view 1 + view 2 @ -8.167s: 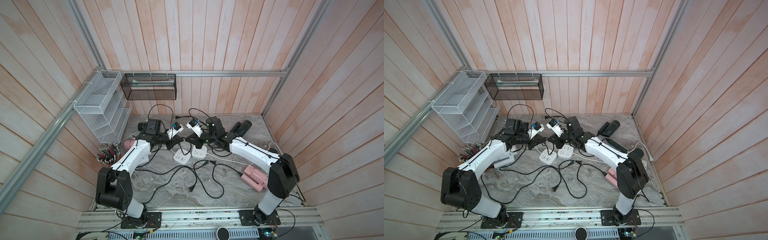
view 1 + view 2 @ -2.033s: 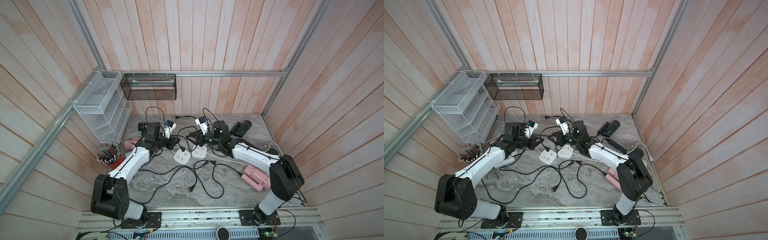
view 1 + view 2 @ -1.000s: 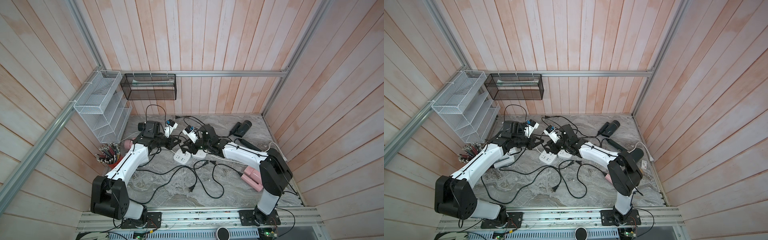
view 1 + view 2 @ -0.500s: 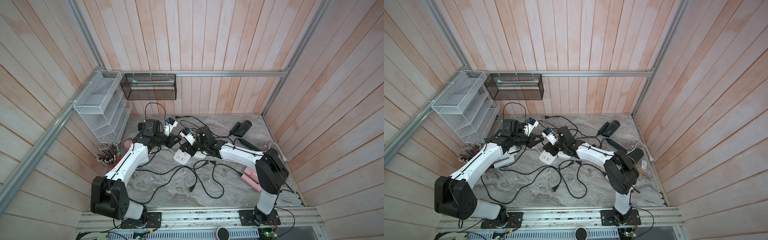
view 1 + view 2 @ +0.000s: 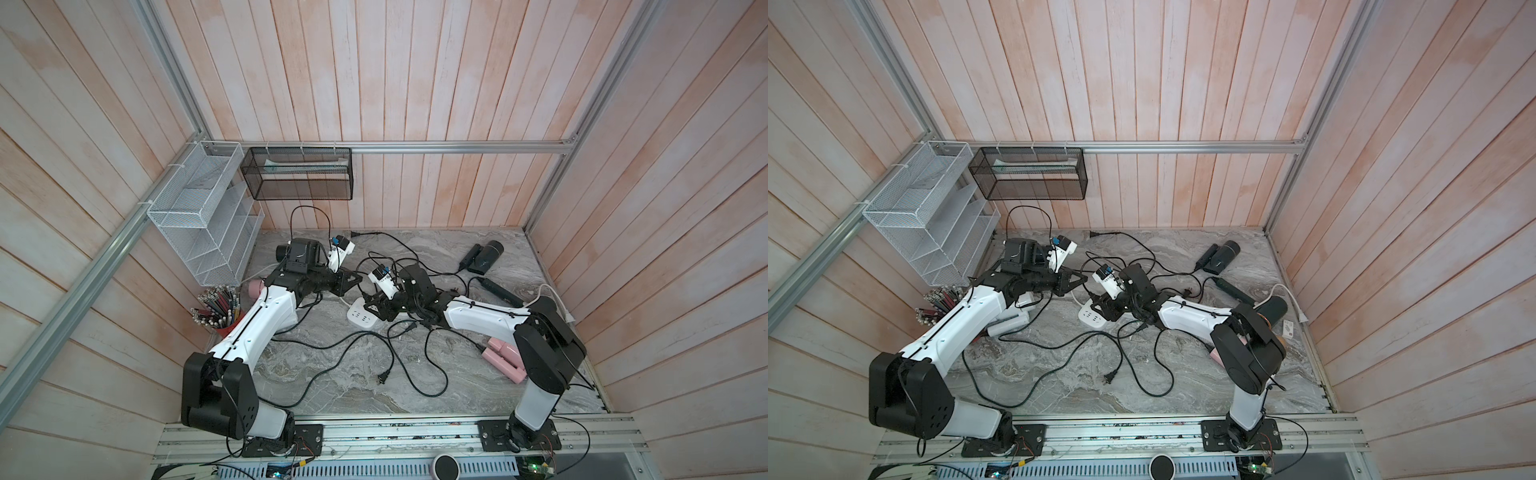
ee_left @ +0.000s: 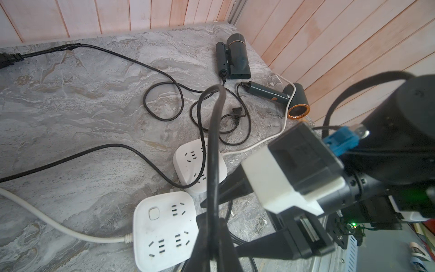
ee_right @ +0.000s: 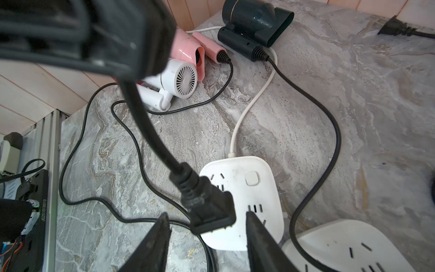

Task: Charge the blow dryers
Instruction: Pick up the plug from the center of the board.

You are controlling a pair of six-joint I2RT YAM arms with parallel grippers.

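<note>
My left gripper [image 6: 213,226] [image 5: 353,279] is shut on a black cord [image 6: 215,131]. The cord's plug [image 7: 209,209] hangs just above a white power strip [image 7: 247,188] [image 5: 362,320]. My right gripper [image 7: 207,219] [image 5: 370,309] is open, and its fingers [image 7: 155,242] stand either side of the plug with gaps. Blow dryers lie around: two dark ones [image 6: 235,56] [image 6: 296,101] at the back right, a pink one [image 5: 505,357] by the right arm's base, and a pink [image 7: 188,50], a white [image 7: 181,81] and a dark one [image 7: 254,18] at the back left.
A second white power strip [image 6: 200,162] lies next to the first. Loose black cords [image 5: 374,357] and a free plug [image 5: 382,378] sprawl over the marble floor. A cup of pencils [image 5: 218,307] and wire racks [image 5: 208,224] stand at the left wall.
My right arm has drawn back a little to the right and front and its jaws have come open around the plug. The left arm has kept still with the cord.
</note>
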